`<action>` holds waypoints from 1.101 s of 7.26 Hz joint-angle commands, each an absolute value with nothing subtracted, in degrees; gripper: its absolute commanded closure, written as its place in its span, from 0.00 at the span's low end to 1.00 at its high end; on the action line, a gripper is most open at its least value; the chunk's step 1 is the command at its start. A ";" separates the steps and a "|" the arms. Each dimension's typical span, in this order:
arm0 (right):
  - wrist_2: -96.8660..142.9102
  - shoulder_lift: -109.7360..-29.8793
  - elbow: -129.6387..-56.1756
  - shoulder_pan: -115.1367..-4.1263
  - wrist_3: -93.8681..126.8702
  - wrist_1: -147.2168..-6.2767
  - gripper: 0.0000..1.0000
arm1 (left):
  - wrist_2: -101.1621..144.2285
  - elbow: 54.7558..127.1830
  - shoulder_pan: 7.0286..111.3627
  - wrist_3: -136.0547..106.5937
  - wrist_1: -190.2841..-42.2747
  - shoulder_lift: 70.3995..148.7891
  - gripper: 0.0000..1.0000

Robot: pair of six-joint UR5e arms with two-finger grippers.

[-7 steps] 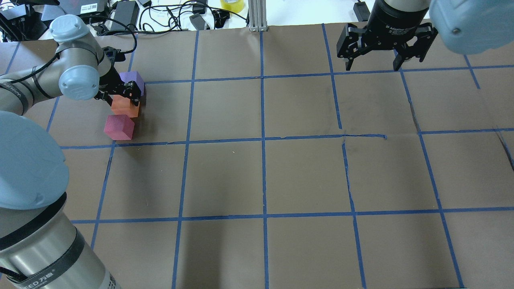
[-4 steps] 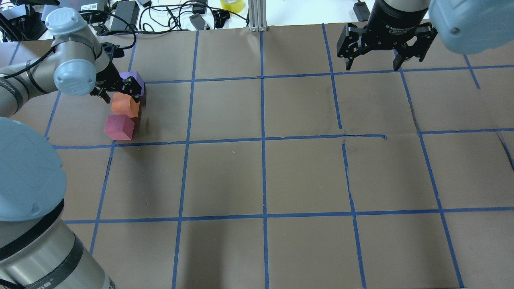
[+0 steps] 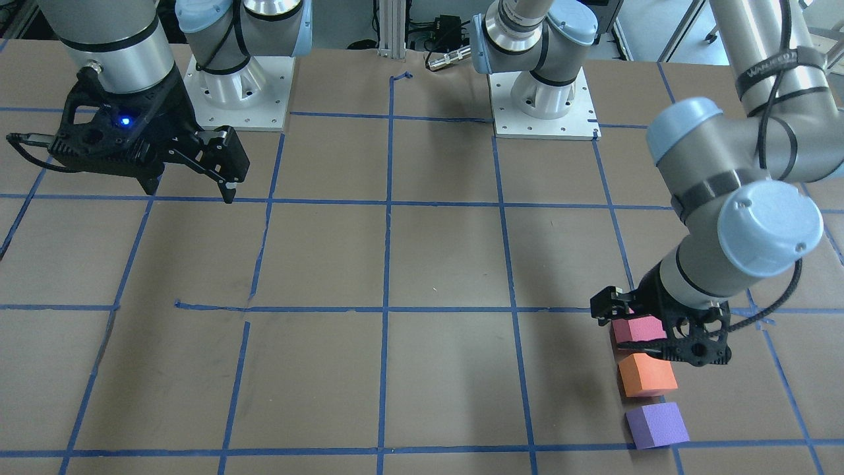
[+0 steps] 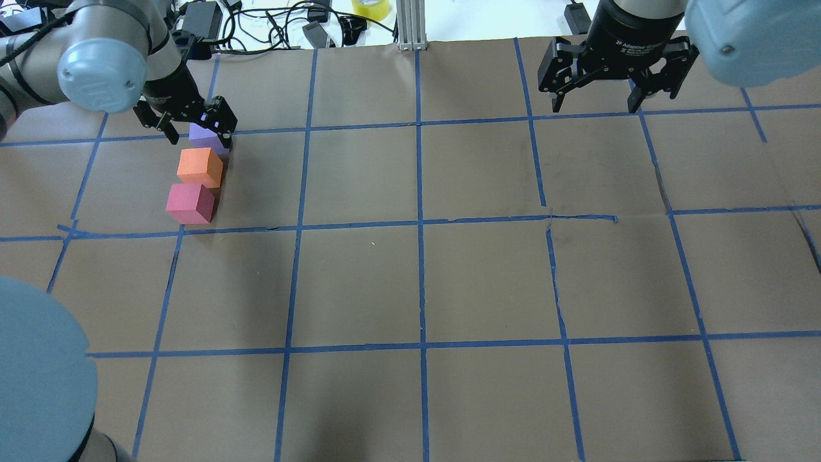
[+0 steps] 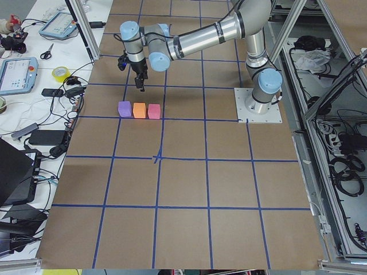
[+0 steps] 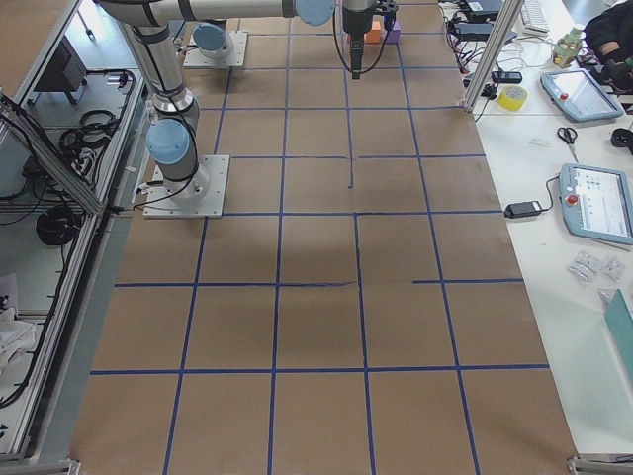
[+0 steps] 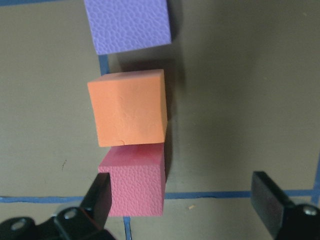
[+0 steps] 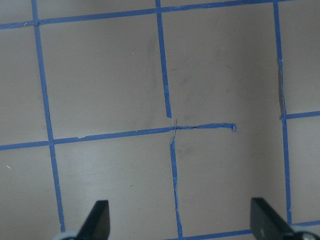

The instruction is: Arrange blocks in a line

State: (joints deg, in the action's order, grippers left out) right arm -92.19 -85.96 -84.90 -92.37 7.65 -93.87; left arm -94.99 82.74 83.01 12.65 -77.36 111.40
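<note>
Three foam blocks lie in a line on the table's left. The purple block (image 4: 208, 140) is farthest, the orange block (image 4: 200, 167) is in the middle and the pinkish-red block (image 4: 190, 203) is nearest. Orange and pinkish-red touch; a small gap separates purple. They also show in the front view as purple (image 3: 656, 425), orange (image 3: 646, 374) and pinkish-red (image 3: 638, 328), and in the left wrist view as purple (image 7: 127, 24), orange (image 7: 128, 106) and pinkish-red (image 7: 134, 182). My left gripper (image 4: 199, 130) hangs open and empty above the line. My right gripper (image 4: 596, 102) is open and empty, raised at the far right.
Brown paper with a blue tape grid (image 4: 420, 221) covers the table. Cables, power bricks and a yellow tape roll (image 4: 371, 6) lie beyond the far edge. A metal post (image 4: 410, 25) stands at the far middle. The right wrist view shows only bare paper (image 8: 110, 75).
My left gripper has risen from around the orange block and is now above the near end of the line. The three blocks and the right arm have not moved.
</note>
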 commanded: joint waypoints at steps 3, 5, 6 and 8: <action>-92.28 -85.96 -84.90 -92.37 7.65 -93.87 0.00 | -94.13 81.56 94.19 1.00 -90.61 97.76 0.00; -92.37 -85.96 -84.90 -92.29 7.65 -93.61 0.00 | -93.96 82.00 96.50 0.61 -90.62 95.29 0.00; -92.29 -85.96 -84.90 -92.29 7.73 -93.60 0.00 | -93.96 82.26 96.50 0.53 -90.27 94.49 0.00; -92.29 -85.96 -84.90 -92.29 7.65 -93.60 0.00 | -93.78 82.62 94.67 0.35 -90.26 93.08 0.00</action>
State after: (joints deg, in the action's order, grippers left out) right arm -92.29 -85.96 -84.90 -92.29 7.66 -93.62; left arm -93.92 82.39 95.90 0.52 -90.30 93.88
